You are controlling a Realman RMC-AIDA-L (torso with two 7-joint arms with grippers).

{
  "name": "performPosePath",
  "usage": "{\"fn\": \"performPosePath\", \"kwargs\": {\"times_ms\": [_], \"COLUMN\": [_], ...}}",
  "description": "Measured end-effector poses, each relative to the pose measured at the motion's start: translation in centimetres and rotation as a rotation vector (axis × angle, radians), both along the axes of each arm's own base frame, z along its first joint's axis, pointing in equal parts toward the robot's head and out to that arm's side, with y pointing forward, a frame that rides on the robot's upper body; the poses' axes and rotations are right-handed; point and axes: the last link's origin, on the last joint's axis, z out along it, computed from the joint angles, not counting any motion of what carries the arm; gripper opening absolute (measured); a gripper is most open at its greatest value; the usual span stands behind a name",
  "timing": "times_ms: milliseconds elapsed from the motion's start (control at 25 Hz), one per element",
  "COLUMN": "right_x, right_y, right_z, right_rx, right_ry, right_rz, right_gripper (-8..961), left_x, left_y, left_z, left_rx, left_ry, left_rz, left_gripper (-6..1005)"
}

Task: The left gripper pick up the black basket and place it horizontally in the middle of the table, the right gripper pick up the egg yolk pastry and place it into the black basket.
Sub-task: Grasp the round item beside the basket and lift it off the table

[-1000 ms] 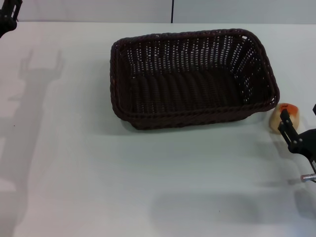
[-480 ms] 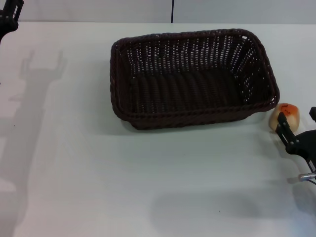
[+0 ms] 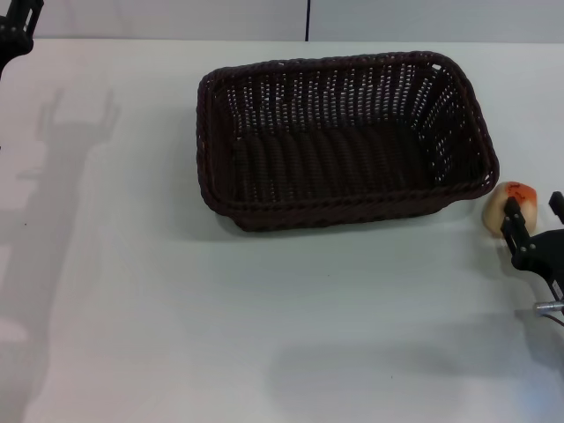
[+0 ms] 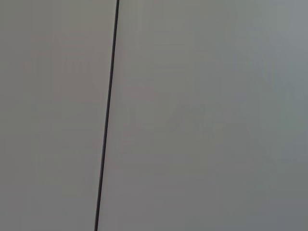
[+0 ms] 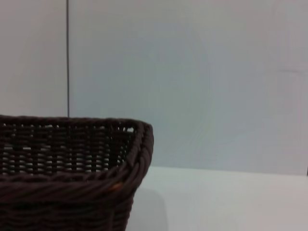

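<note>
The black basket stands lengthwise across the middle of the white table, empty; one of its corners shows in the right wrist view. The egg yolk pastry sits on the table just off the basket's right front corner. My right gripper is open at the pastry, with one finger in front of it and the other at the view's right edge. My left gripper is raised at the far left corner, mostly out of view; its shadow shows two spread prongs. The left wrist view shows only wall.
The left arm's shadow lies across the table's left side. The table's far edge meets a grey wall with a dark vertical seam. The pastry lies close to the table's right side.
My right gripper has edged slightly forward and to the right at the pastry, so its second finger shows more. The basket and the left arm have not moved.
</note>
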Motion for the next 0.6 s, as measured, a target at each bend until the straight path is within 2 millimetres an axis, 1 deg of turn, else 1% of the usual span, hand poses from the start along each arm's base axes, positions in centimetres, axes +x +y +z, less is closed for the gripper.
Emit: {"fn": "performPosePath", "kwargs": {"times_ms": [240, 400, 600], "right_x": [0.43, 0.37, 0.35], "right_y": [0.64, 0.64, 0.38], "right_z": [-0.51, -0.61, -0.22], "right_rx": [-0.038, -0.045, -0.02], "right_ry": [0.014, 0.01, 0.003], "right_rz": [-0.061, -0.057, -0.041], "right_gripper": [418, 242, 234], "left_x": [0.05, 0.03, 0.09], "left_y": [-0.05, -0.14, -0.15], "left_z": [0.07, 0.09, 0.06], "left_rx": [0.002, 0.003, 0.001], "left_ry": [0.001, 0.0, 0.003], "left_rz": [-0.005, -0.005, -0.009], "left_gripper": [786, 786, 786]}}
